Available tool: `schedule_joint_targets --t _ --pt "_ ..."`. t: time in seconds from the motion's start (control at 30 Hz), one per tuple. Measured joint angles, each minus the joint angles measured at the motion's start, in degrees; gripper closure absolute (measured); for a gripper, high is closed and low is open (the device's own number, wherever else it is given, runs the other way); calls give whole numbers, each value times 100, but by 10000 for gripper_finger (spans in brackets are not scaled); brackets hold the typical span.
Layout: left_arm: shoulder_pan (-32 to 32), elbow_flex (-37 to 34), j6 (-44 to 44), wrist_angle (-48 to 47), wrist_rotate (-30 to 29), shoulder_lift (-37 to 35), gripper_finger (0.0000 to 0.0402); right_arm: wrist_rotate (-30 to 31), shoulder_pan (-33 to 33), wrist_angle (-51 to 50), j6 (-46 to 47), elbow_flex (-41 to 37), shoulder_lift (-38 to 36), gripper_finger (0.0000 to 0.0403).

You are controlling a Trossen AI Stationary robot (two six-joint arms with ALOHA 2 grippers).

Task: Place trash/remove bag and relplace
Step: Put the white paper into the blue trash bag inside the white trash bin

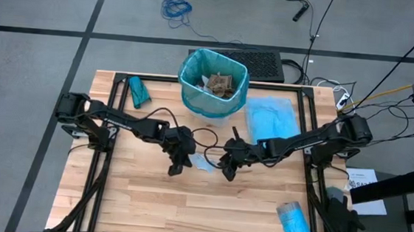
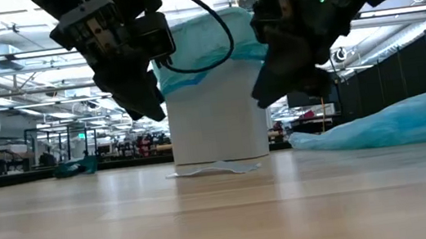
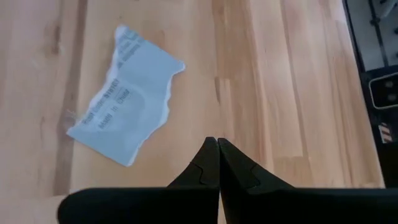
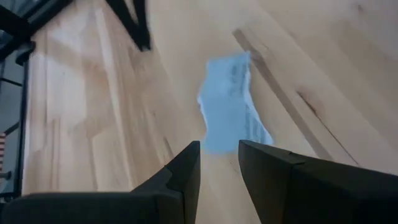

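Pale blue scrap flat on table between closed left gripper and empty, slightly parted right gripper; lined bin behind.

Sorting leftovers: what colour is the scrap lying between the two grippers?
Pale blue scrap with printed text, clearest in the left wrist view.

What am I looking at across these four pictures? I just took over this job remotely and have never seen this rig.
Two dark robot arms work over a wooden table. One picture looks straight down, one sits at table height, and two ride on the wrists. The left gripper is shut and empty. The right gripper is open, also empty. Between them lies a pale blue scrap. Behind stands a bin with a teal bag, brown paper wads inside. Spare blue bags lie beside it.
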Motion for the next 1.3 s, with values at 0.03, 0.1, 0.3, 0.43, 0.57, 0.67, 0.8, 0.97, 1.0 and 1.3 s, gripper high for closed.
schedule_joint_targets --t 0.03,0.1,0.3,0.43,0.57,0.67,0.8,0.97,1.0,1.3 --pt "22 0 19 17 -2 0 401 1 -15 154 -92 0 79 299" --pt "71 0 31 23 -9 0 401 -7 -53 550 -312 0 247 299" --pt "216 2 151 -15 -15 0 401 -187 -137 1312 -846 2 727 279" --pt "242 2 180 -40 -7 0 401 -191 -188 1258 -863 2 1028 246" --pt "238 2 182 -36 -68 0 401 -336 -252 1361 -732 2 1322 219" --pt "240 2 175 -31 -85 0 401 -339 -290 1403 -566 2 1486 209" --pt "240 2 172 -37 -87 0 401 -330 -359 1718 -581 5 1610 207" --pt "238 4 153 -54 -90 0 401 -321 -428 1904 -561 4 1688 206" --pt "240 4 139 -73 -90 0 401 -322 -428 1895 -518 4 1680 206" --pt "227 -44 172 -296 -109 2 401 -291 -426 1785 -91 2 1268 206"
